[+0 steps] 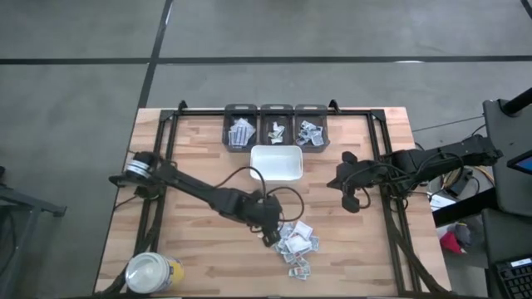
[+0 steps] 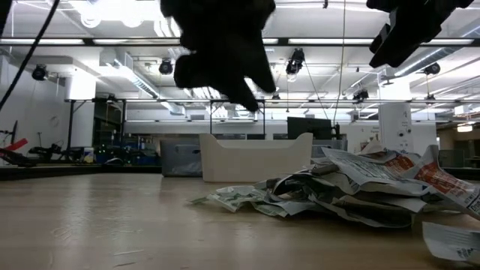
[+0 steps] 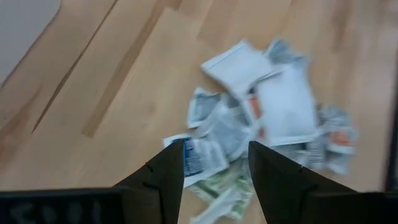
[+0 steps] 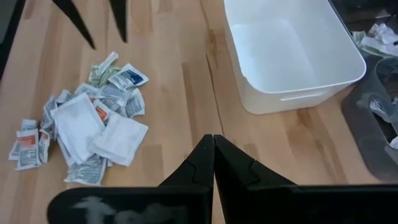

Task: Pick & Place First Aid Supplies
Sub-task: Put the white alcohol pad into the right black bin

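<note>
Left gripper (image 1: 273,235), fingers spread and empty, hangs above the far-left edge of the heap of small white paper packets (image 1: 296,243) lying near-centre on the wooden table (image 1: 199,154). Right gripper (image 4: 213,144), pressed together, waits at right. White rectangular plastic tray (image 1: 276,162) sits empty beyond the heap. Best approach: drop straight onto one edge packet, blue-printed sachet (image 3: 198,155) between the fingers, and avoid snagging neighbours.

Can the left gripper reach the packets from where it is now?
Probably yes. The left gripper hangs open above the far-left edge of the packets, with nothing between them. The right gripper waits off to the side.
</note>
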`<move>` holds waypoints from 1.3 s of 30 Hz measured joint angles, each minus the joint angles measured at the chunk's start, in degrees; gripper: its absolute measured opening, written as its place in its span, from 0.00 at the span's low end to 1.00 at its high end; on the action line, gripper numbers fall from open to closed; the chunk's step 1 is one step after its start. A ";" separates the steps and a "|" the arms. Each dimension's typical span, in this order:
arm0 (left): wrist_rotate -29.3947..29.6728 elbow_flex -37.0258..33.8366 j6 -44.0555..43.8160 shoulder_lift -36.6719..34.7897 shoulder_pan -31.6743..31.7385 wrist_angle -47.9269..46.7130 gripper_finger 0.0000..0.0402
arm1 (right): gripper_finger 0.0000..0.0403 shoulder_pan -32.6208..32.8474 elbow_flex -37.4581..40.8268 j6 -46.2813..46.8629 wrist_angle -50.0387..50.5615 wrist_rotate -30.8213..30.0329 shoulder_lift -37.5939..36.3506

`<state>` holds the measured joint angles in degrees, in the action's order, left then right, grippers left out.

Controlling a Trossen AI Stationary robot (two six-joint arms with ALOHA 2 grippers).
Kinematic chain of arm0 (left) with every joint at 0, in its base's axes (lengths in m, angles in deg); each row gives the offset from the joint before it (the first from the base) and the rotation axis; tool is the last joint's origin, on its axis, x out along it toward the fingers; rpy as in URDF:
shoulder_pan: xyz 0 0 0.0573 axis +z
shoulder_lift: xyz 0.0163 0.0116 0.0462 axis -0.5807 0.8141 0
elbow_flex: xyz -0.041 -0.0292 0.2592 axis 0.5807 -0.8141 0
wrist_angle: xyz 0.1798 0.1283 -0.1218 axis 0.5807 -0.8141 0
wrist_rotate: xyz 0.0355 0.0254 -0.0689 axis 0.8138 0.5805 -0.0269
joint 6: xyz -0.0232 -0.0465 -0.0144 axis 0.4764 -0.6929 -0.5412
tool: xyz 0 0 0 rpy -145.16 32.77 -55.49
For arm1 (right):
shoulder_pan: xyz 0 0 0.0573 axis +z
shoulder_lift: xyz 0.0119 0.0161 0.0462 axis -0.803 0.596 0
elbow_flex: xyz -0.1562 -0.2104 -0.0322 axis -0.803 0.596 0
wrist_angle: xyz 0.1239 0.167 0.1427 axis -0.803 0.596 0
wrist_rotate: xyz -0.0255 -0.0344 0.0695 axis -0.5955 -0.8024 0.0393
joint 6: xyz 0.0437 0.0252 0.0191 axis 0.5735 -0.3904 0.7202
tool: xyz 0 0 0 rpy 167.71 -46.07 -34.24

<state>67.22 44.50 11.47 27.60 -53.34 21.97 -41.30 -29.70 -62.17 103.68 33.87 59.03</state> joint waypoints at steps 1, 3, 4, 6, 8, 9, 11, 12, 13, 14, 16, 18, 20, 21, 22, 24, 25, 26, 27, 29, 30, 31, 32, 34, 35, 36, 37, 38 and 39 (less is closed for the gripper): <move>0.03 -0.12 -0.06 0.70 0.18 -0.35 0.42 | 0.02 0.00 0.02 -0.42 0.03 0.02 0.00; 0.18 -0.41 -0.55 1.92 0.56 -2.19 0.42 | 0.02 0.00 0.03 -0.80 -0.01 0.00 -0.02; 0.17 -0.45 -0.71 2.37 0.72 -2.80 0.42 | 0.02 0.00 0.03 -0.81 -0.01 0.01 -0.04; 0.20 -0.45 -0.75 3.41 1.05 -3.16 0.42 | 0.02 0.00 0.03 -0.82 -0.01 0.01 -0.08; 0.31 -0.43 -1.09 4.43 1.24 -3.21 0.42 | 0.02 0.00 0.03 -0.82 -0.10 0.00 -0.13; 0.40 -0.42 -1.58 4.90 1.26 -3.21 0.42 | 0.02 0.00 0.03 -0.83 -0.10 0.00 -0.13; 0.39 -0.45 -2.36 5.99 1.24 -3.32 0.42 | 0.02 0.00 0.03 -0.85 -0.10 0.00 -0.13; 0.39 -0.45 -2.69 6.34 1.24 -3.44 0.42 | 0.02 0.00 0.03 -1.02 -0.12 0.00 -0.13; 0.35 -0.45 -2.86 6.71 1.24 -3.68 0.42 | 0.02 0.00 0.03 -1.09 -0.11 0.00 -0.13; 0.35 -0.45 -3.04 7.14 1.24 -3.56 0.42 | 0.02 0.00 0.03 -1.34 -0.06 0.00 -0.13; 0.21 -0.45 -3.30 7.79 1.24 -3.58 0.42 | 0.02 -0.01 0.03 -2.26 -0.11 -0.01 -0.13; 0.11 -0.42 -3.31 8.24 1.22 -3.62 0.42 | 0.02 -0.02 0.03 -3.02 -0.12 -0.02 -0.13; 0.13 -0.28 -3.51 8.59 1.24 -3.58 0.42 | 0.02 -0.01 0.03 -3.39 -0.10 -0.03 -0.13; 0.13 -0.13 -3.55 8.71 1.24 -3.57 0.42 | 0.02 -0.02 0.03 -3.47 -0.12 -0.03 -0.13; 0.13 0.01 -3.59 8.84 1.22 -3.55 0.42 | 0.02 -0.02 0.03 -3.50 -0.10 -0.04 -0.13; 0.13 0.23 -3.92 9.02 1.22 -3.55 0.42 | 0.02 -0.02 0.03 -3.52 -0.10 -0.13 -0.13; 0.12 0.33 -4.19 9.04 1.22 -3.55 0.42 | 0.02 -0.02 0.03 -3.50 -0.10 -0.16 -0.13; 0.11 0.46 -4.21 9.05 1.22 -3.56 0.42 | 0.02 -0.02 0.03 -3.50 -0.10 -0.16 -0.13; 0.11 0.66 -4.12 9.05 1.22 -3.56 0.42 | 0.02 -0.02 0.03 -3.50 -0.10 -0.16 -0.13; 0.13 1.24 -3.38 9.05 1.21 -3.55 0.42 | 0.02 -0.02 0.03 -3.43 -0.10 -0.16 -0.13; 0.13 1.56 -3.15 9.05 1.17 -3.53 0.42 | 0.02 -0.02 0.03 -3.39 -0.10 -0.16 -0.13; 0.11 1.74 -3.05 9.05 1.13 -3.48 0.42 | 0.02 -0.02 0.03 -3.39 -0.10 -0.16 -0.13; 0.13 1.83 -3.05 9.03 1.11 -3.48 0.42 | 0.02 -0.02 0.03 -3.35 -0.10 -0.16 -0.13; 0.11 1.78 -3.27 9.05 1.11 -3.56 0.42 | 0.02 -0.02 0.03 -2.84 -0.14 -0.16 -0.13; 0.12 1.58 -3.54 9.07 1.11 -3.51 0.42 | 0.02 -0.02 0.03 -2.60 -0.15 -0.16 -0.13; 0.12 1.41 -3.75 9.07 1.11 -3.70 0.42 | 0.02 -0.02 0.03 -2.41 -0.18 -0.16 -0.13; 0.13 1.37 -3.93 9.08 1.11 -3.92 0.42 | 0.02 -0.02 0.03 -2.34 -0.30 -0.16 -0.13; 0.13 1.37 -4.00 9.09 1.11 -4.03 0.42 | 0.02 -0.02 0.03 -2.28 -0.45 -0.16 -0.13; 0.13 1.37 -4.11 9.09 1.11 -4.03 0.42 | 0.02 -0.02 0.03 -2.28 -0.69 -0.16 -0.13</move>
<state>67.35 45.87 7.36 36.69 -52.23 17.94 -41.32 -29.67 -64.44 102.99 33.71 58.90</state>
